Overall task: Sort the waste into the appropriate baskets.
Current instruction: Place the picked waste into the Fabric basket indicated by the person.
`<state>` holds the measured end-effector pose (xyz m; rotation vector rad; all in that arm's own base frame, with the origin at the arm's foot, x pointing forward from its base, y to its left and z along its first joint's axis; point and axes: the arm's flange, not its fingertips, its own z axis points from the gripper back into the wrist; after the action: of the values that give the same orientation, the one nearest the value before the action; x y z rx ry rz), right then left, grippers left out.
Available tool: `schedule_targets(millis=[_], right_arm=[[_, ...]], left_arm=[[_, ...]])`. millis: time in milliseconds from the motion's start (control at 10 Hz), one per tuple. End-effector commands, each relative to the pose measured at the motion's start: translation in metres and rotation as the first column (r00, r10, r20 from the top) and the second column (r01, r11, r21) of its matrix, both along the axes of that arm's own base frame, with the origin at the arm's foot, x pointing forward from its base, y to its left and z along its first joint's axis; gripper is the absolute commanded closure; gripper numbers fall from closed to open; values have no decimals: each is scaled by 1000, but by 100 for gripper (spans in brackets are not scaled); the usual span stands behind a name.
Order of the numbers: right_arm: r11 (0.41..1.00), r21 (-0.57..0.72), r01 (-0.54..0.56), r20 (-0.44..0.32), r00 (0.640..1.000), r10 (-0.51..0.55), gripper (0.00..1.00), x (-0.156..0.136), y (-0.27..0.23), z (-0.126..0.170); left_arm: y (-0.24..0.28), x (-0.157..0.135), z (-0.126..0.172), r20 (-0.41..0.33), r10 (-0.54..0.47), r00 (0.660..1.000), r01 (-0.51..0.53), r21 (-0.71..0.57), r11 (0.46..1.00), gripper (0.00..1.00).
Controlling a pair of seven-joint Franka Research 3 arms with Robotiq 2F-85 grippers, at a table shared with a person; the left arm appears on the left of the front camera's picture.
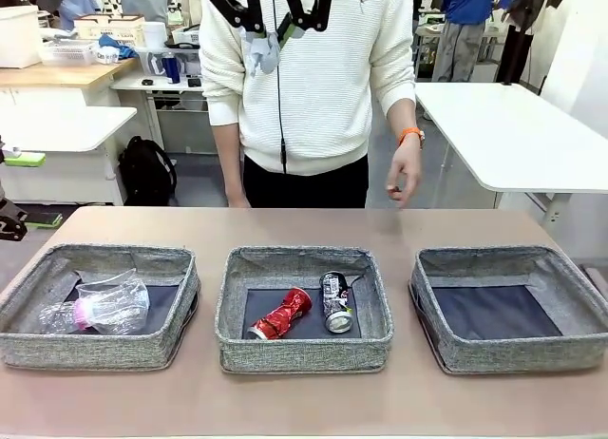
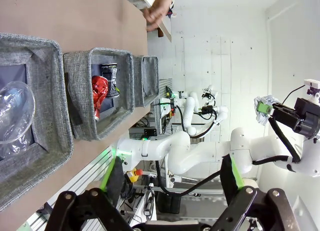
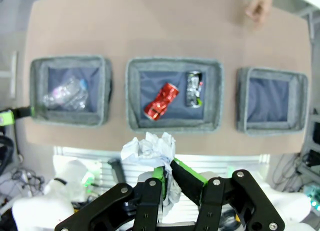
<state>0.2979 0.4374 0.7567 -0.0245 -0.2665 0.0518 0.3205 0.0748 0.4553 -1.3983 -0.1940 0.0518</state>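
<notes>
The right gripper [image 3: 167,173] had its fingers closed on the small white paper wad [image 3: 150,148], held high above the desk [image 3: 150,21], over its near edge in front of the middle basket [image 3: 132,91]. The left gripper [image 2: 172,178] stood with fingers wide apart, holding nothing, off the desk beside the baskets.

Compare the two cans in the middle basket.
The crushed red can is buckled and lies diagonally; the dark printed can keeps more of its round shape and lies nearly straight front to back. The first is bright red, the other black with print. Both lie on their sides in the middle basket.
</notes>
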Motion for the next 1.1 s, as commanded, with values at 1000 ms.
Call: schedule_targets(millis=[1000], right_arm=[[991,-15,-132,-1,991,132,93,3,-67,-26]], left_arm=[[-2,0,2,27,2,1000,-1,-21,1000,0]])
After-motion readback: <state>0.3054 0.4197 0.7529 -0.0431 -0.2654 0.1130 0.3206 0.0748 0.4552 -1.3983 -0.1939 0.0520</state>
